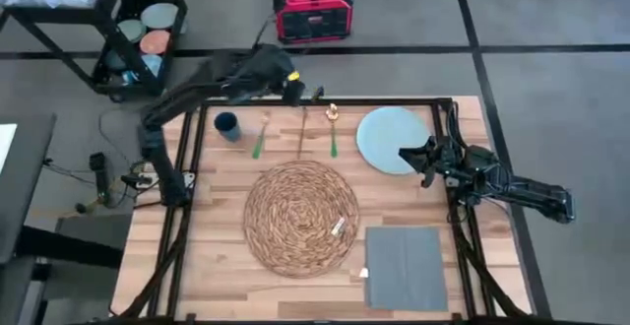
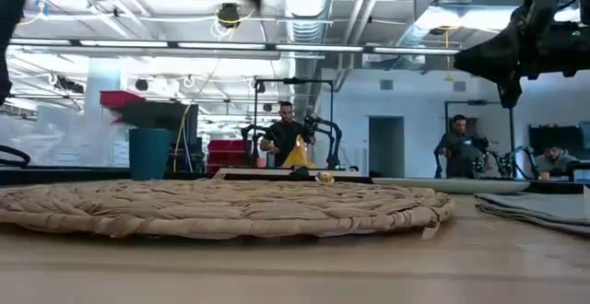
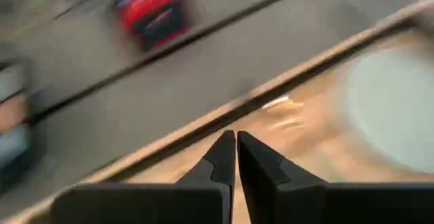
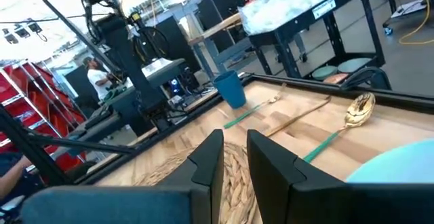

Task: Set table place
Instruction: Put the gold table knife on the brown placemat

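Table point(image 1: 212, 217): cup point(image 1: 227, 125) upright, contents unseen; left tool point(image 1: 317, 95) together, right tool point(image 1: 403, 155) apart.

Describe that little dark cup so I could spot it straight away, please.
Start at the big round woven straw mat in the middle of the light wooden plank table. Look past it to the far edge, where green-handled gold cutlery lies in a row. The small dark blue cup stands at that row's left end, the only upright, round thing there.
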Available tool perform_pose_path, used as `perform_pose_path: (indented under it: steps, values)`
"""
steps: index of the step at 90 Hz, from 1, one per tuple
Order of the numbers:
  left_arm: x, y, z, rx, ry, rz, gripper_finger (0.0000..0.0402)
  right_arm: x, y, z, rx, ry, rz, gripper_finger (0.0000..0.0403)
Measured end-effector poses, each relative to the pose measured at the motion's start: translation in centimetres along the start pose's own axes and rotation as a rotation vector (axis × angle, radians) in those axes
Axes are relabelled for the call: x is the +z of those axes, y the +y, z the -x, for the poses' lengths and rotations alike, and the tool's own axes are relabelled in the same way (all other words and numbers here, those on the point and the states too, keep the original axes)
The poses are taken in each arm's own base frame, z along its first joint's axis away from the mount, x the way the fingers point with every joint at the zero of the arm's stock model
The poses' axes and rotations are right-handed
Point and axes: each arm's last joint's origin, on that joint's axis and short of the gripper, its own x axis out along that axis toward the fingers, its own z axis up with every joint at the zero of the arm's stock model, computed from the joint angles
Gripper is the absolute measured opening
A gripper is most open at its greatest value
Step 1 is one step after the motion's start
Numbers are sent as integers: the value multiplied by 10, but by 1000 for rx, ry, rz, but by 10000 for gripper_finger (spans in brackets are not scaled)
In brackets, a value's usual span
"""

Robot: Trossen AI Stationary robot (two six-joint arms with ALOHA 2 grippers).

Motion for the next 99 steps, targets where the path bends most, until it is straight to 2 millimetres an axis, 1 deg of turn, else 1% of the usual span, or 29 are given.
perform_pose_path:
  steps: [7,12,17,24,29,38,46,56,64,73,78,87,99]
  values:
    - [-1,-7,-23,-104,119,-5,0,0,0,0,-2,3,5,53]
    - [1,-17,-43,-195,185,-40,0,0,0,0,-3,4,5,53]
    - [-2,-27,-64,-202,232,-58,0,-2,-1,0,-9,16,2,53]
    - [-9,-41,-93,-179,308,-57,0,-2,-1,0,-9,17,2,53]
    - [-14,-49,-105,-236,377,-64,0,-2,-1,0,-10,18,7,53]
    - [-22,-64,-127,-408,521,-66,10,-3,-2,0,-15,29,7,53]
    - [-32,-79,-147,-453,570,-99,31,-4,-2,0,-21,41,7,53]
    - [-39,-90,-150,-457,567,-162,67,-6,-3,0,-32,62,6,53]
    - [-42,-91,-150,-400,541,-228,99,-6,-3,0,-33,66,6,53]
    - [-41,-90,-151,-328,483,-265,137,-8,-4,0,-42,83,7,53]
    - [-39,-87,-154,-298,479,-240,156,-8,-4,0,-42,82,7,53]
    - [-39,-84,-160,-265,503,-144,187,-8,-4,0,-44,86,7,53]
    - [-43,-83,-167,-217,552,-88,212,-9,-4,0,-45,89,7,53]
